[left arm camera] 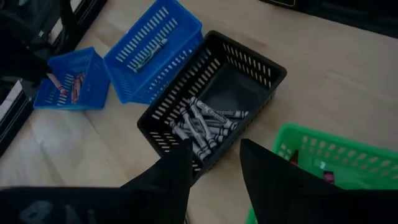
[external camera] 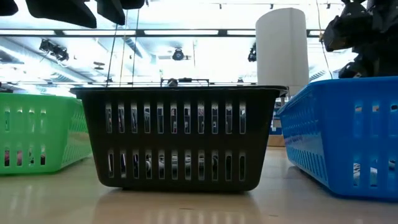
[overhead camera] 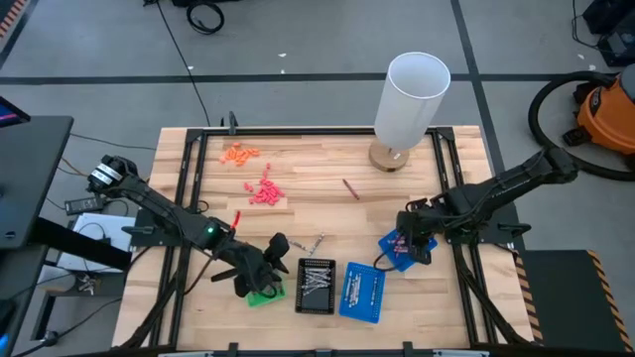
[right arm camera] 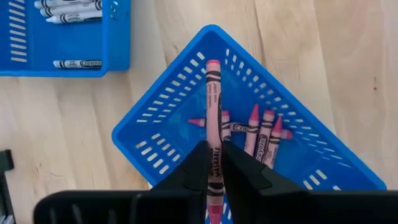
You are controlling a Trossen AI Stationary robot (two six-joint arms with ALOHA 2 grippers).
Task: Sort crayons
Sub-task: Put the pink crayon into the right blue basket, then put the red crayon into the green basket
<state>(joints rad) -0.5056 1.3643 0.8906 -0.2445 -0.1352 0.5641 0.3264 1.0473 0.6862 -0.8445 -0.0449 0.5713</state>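
A pale wooden slatted table (overhead camera: 327, 164) carries 4 small slotted plastic trays along its near edge: a green tray (overhead camera: 266, 292), a black tray (overhead camera: 317, 287), a larger blue tray (overhead camera: 362, 294) and a smaller blue tray (overhead camera: 399, 250). A tall white cylinder (overhead camera: 411, 99) stands on a round wooden base at the far side. Stubby bright orange bits (overhead camera: 239, 153) and coral-pink bits (overhead camera: 266, 191) lie in 2 clusters. An orange vacuum cleaner (overhead camera: 607, 114) sits on the floor.
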